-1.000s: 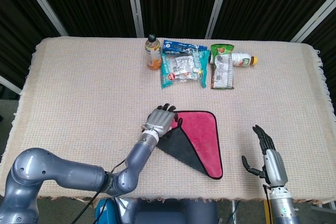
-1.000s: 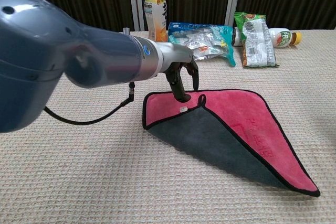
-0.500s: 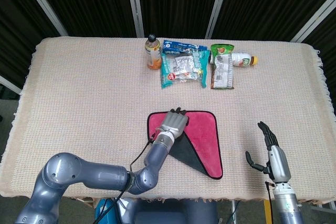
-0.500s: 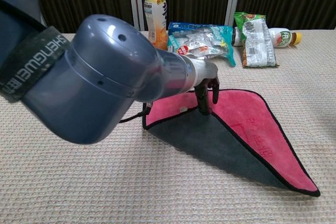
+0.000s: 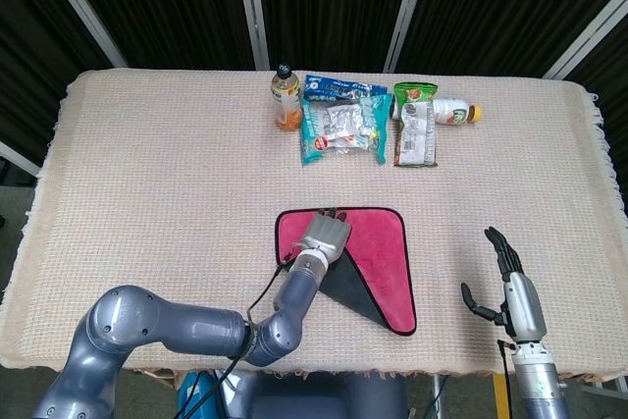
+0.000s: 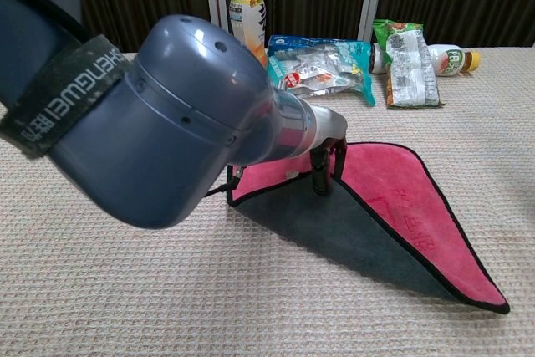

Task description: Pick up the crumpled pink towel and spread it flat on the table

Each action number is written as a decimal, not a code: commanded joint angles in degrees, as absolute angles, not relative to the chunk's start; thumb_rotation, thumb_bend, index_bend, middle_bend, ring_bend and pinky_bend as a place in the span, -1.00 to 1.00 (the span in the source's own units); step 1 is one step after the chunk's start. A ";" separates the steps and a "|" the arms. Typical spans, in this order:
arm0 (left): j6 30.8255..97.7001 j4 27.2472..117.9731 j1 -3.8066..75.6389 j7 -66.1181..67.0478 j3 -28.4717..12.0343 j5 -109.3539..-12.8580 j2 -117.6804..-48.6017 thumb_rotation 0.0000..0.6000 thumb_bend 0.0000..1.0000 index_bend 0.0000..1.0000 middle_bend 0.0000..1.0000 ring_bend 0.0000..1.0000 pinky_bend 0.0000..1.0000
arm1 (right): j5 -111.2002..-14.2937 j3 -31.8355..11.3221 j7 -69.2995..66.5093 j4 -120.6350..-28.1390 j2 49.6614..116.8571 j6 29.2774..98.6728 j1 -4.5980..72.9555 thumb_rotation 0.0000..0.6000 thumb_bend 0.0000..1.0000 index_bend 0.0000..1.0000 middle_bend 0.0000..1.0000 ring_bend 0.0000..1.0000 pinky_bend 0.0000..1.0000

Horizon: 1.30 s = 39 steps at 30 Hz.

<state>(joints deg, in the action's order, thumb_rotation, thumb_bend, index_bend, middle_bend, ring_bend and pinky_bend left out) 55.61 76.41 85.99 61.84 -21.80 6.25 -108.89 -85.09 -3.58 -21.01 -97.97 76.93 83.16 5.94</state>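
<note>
Towel: pink towel point(image 5: 378, 242) lies near the middle of the table's near edge, one corner folded over so its dark grey underside point(image 6: 334, 227) faces up; not yet flat.
Left hand: left hand point(image 5: 327, 233) is on the towel's far-left part, fingers point(image 6: 321, 175) pointing down at the fold line; whether they pinch the cloth cannot be told.
Right hand: right hand point(image 5: 507, 275) upright off the near right corner, fingers apart, holding nothing, well apart from the towel.
Table: cloth-covered table point(image 5: 157, 164); an orange drink bottle point(image 5: 286, 97), snack packets point(image 5: 341, 125) and a lying bottle point(image 5: 453, 111) sit along the far edge.
Step in hand: unfolding the flap; judged best done by catching the grey corner's edge and drawing it toward the near left, low and slow, so the rest does not drag.
Change: since a second ago, the left hand has moved rightward onto the towel and more pink shows at the far-left corner.
</note>
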 commanded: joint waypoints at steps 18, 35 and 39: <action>56.33 80.33 84.84 63.03 -21.42 6.83 -105.97 1.00 -0.06 0.01 -0.90 -1.00 -0.76 | -85.06 -3.89 -19.81 -97.91 77.70 83.36 5.69 1.00 -0.21 -1.00 -1.00 -1.00 -1.00; 57.35 85.82 82.95 61.11 -20.68 4.47 -103.09 1.00 -0.05 0.32 -0.88 -1.00 -0.77 | -85.20 -4.10 -19.73 -98.25 77.75 83.70 5.40 1.00 -0.21 -1.00 -1.00 -1.00 -1.00; 57.79 89.13 82.04 60.29 -20.25 3.42 -101.16 1.00 -0.03 0.35 -0.87 -1.00 -0.77 | -85.18 -4.15 -19.79 -98.31 77.71 83.75 5.33 1.00 -0.22 -1.00 -1.00 -1.00 -1.00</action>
